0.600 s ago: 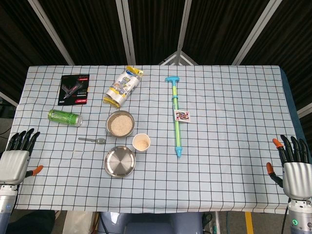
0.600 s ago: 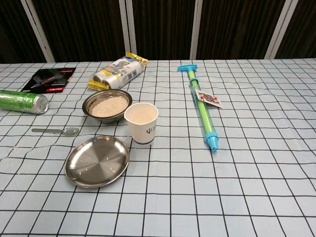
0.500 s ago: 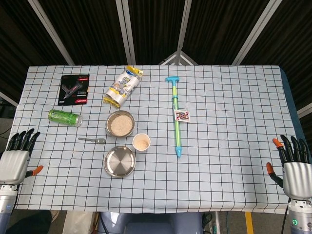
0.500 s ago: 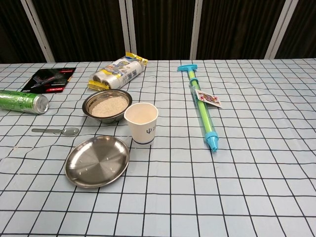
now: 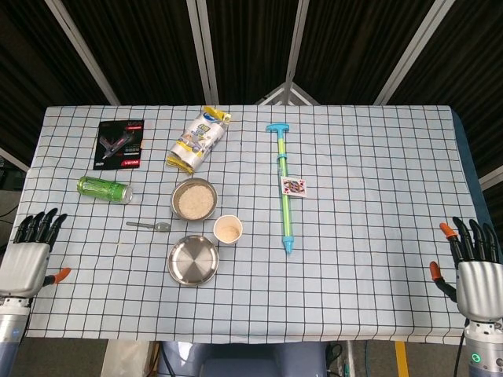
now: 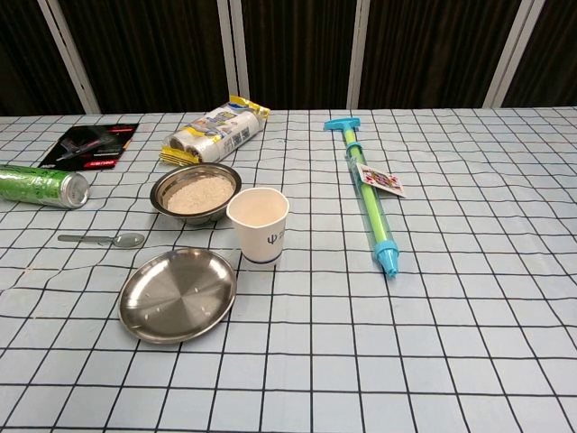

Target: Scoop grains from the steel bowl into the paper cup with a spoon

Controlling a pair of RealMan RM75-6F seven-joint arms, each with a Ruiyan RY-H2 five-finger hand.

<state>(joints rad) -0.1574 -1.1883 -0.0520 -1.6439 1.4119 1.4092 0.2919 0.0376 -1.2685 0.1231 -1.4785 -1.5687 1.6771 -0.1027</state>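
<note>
Where grid cloth spreads, one spoon (image 6: 101, 239), one cup (image 6: 258, 225).

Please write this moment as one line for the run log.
left hand: open, table edge | right hand: open, table edge | spoon: on cloth, untouched | steel bowl: holds grains | paper cup: upright | scooping: not begun

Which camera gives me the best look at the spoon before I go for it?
The chest view: the spoon is close and large there, bowl end toward the cup. The head view shows the spoon only as a small sliver, though its place on the table is clear.
</note>
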